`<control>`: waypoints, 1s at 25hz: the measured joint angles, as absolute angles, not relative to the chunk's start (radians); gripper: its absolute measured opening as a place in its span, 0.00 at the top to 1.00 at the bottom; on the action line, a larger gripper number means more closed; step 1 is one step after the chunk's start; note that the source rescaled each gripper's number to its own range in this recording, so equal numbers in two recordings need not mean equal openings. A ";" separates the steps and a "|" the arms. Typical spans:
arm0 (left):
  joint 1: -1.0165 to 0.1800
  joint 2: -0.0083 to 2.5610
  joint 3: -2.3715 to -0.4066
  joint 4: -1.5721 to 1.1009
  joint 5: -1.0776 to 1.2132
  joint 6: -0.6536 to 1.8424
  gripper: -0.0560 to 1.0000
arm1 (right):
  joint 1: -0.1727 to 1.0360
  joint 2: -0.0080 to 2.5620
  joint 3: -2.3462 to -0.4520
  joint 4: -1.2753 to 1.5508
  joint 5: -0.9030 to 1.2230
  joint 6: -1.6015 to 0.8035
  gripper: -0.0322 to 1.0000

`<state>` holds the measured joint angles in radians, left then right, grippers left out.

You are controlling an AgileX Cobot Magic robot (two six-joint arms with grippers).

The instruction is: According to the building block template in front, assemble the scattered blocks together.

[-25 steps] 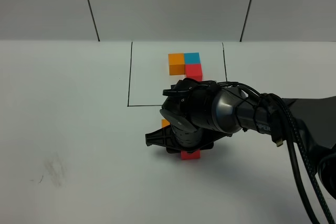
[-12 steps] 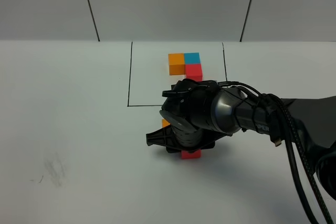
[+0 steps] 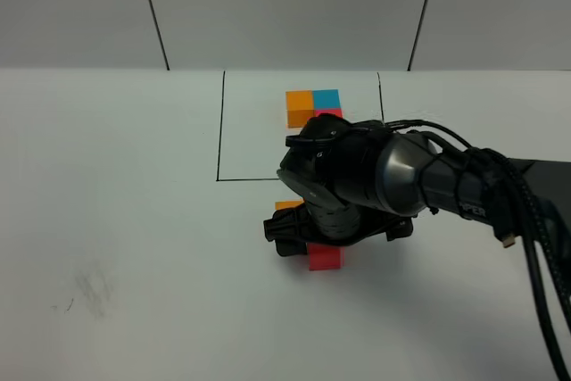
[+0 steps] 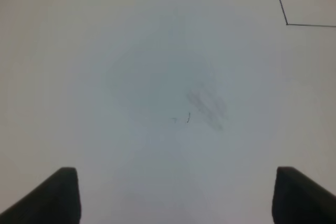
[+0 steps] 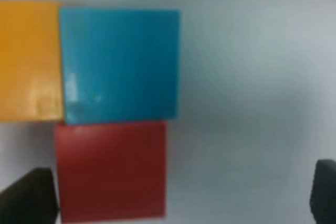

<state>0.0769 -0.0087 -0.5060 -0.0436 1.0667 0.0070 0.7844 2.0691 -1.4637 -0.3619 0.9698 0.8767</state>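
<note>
Blocks sit directly beneath the right gripper [image 5: 178, 198], whose two dark fingertips show wide apart at opposite edges of the right wrist view with nothing between them; its jaws are spread and hold nothing. In that view the orange block [image 5: 29, 61], the blue block [image 5: 119, 65] and the red block [image 5: 110, 169] lie pressed together in an L: orange and blue side by side, red touching the blue one's adjacent face. That arrangement looks the same as the building block template [image 3: 316, 110], which lies just beyond the gripper, inside the thin black rectangle drawn on the table [image 3: 125, 220]. The red block is set slightly askew from the blue one's edges, so the seam is not perfectly flush. From the high camera the right arm covers most of the assembled trio; only a sliver of orange on one side of the gripper and part of the red cube below it are visible. The spread jaws over a completed L suggest the last block has been let go, and the assembly appears essentially done.

The left gripper [image 4: 176, 195] stays well away to the side, over bare table, its fingertips apart and empty, presumably parked so as not to crowd the working arm.
</note>
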 joint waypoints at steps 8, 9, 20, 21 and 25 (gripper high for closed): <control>0.077 -0.009 -0.506 -0.044 1.067 0.007 0.32 | 0.784 1.857 -1.466 -0.436 1.072 0.764 0.00; 0.077 -0.009 -0.506 -0.044 1.067 0.007 0.32 | 0.784 1.816 -1.466 -0.469 1.089 0.740 0.00; 0.077 -0.009 -0.506 -0.044 1.067 0.007 0.32 | 0.771 1.289 -1.466 -1.057 1.126 0.435 0.00; 0.077 -0.009 -0.506 -0.044 1.067 0.007 0.32 | 0.758 1.237 -1.466 -1.073 1.126 0.404 0.00; 0.077 -0.009 -0.506 -0.044 1.067 0.007 0.32 | 0.689 1.055 -1.467 -1.066 1.146 0.268 0.00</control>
<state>0.0769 -0.0087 -0.5060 -0.0436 1.0667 0.0070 0.6888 1.0553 -1.4669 -1.0662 1.1457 0.2675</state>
